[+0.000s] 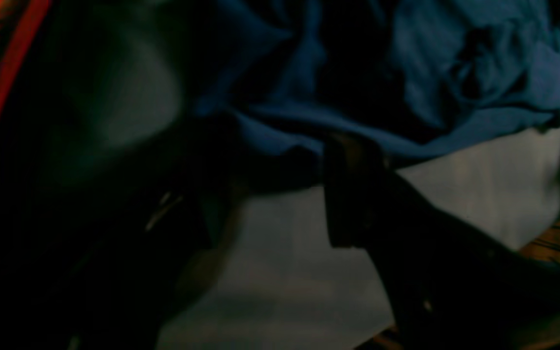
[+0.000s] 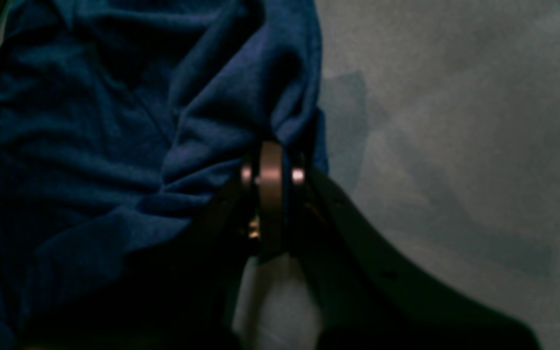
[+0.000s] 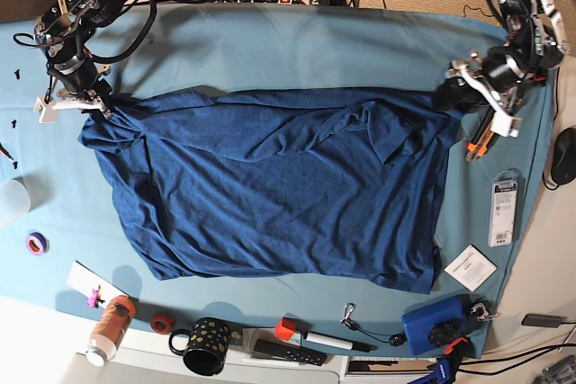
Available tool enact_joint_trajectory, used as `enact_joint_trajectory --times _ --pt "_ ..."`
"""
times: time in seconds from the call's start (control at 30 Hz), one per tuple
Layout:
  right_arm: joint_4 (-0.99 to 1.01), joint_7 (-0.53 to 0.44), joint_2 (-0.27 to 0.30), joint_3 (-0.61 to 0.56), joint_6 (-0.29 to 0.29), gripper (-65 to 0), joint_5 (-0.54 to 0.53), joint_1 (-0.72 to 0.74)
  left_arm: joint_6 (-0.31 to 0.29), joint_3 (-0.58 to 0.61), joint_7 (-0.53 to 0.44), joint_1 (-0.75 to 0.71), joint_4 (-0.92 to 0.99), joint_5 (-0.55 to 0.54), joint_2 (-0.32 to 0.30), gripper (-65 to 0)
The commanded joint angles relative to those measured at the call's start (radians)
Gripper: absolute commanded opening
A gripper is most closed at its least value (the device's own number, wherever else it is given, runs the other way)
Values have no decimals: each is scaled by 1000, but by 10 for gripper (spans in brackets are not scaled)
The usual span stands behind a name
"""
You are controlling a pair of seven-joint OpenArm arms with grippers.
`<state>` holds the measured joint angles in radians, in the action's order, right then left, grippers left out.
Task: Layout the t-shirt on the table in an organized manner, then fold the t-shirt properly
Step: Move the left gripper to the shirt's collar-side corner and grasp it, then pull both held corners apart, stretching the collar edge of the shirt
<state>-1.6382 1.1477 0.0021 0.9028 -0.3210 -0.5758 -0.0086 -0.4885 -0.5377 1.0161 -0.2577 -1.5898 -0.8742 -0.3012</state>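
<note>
The black mug with dots (image 3: 206, 345) stands at the near edge of the table (image 3: 270, 42); I cannot see inside it. The brown bottle with a white cap (image 3: 108, 328) lies tipped on its side near the mug. A white cup (image 3: 11, 200) pokes in at the side of the table, and what is in it is hidden too.

The t-shirt (image 3: 270, 186) lies spread wide across the middle of the table, on the light teal cloth. It is mostly flat, with wrinkles near the top and a bunched part close to my left side.

My right gripper (image 2: 271, 160) is at one top corner of the t-shirt. Its jaws are squeezed tight together and a fold of the blue cloth is pinched between them. The cloth pulls into lines that run to that pinch.

My left gripper (image 3: 454, 92) is at the other top corner, touching the edge of the t-shirt. My left wrist picture is dark and blurry. The jaws stand apart there, with the shirt's edge draped at one finger (image 1: 353, 194), but I cannot tell if they really hold it.
</note>
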Motion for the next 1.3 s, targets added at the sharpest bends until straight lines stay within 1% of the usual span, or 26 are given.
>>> enact_joint_trajectory --times 0.0,0.03,0.1,0.2,0.33,0.53,0.73,0.83,0.9,0.93,0.97,1.03,1.07,1.17,1.27 --pt "-16 -14 15 -1 -7 -650 -19 9 25 -5 41 -16 1 68 -23 -334" --pt "-16 -14 15 -1 -7 -650 -19 9 26 -4 41 -23 1 67 -32 -334" --pt "-16 -14 15 -1 -7 -650 -19 9 47 -5 39 -31 2 70 -43 -334" --pt "-16 -14 15 -1 -7 -650 -20 9 47 -4 37 -33 2 67 -44 -334" --pt "-16 -14 15 -1 -7 -650 -37 9 43 -4 38 -33 2 11 -42 -334" --pt "-16 -14 15 -1 -7 -650 -37 9 43 3 38 -33 2 2 -5 -334" --pt "-16 -14 15 -1 -7 -650 -37 9 43 62 37 -32 2 -2 5 -335" --pt "-16 -14 15 -1 -8 -650 -37 9 20 80 34 -27 2 0 10 -336" --pt "-16 -14 15 -1 -7 -650 -37 9 21 80 29 -25 2 0 10 -368" --pt "-16 -14 15 -1 -7 -650 -37 9 21 80 29 -24 2 0 10 -408" --pt "-16 -14 15 -1 -7 -650 -37 8 21 80 29 -24 2 0 10 -468" --pt "-16 -14 15 -1 -7 -650 -37 8 21 80 21 -25 2 0 10 -611" --pt "-16 -14 15 -1 -7 -650 -37 9 19 80 21 -25 2 0 10 -650" --pt "-16 -14 15 -1 -7 -650 -37 9 -10 80 10 -24 2 8 10 -650" --pt "-16 -10 24 -1 -16 -650 -37 8 -9 80 7 -25 2 8 10 -650"
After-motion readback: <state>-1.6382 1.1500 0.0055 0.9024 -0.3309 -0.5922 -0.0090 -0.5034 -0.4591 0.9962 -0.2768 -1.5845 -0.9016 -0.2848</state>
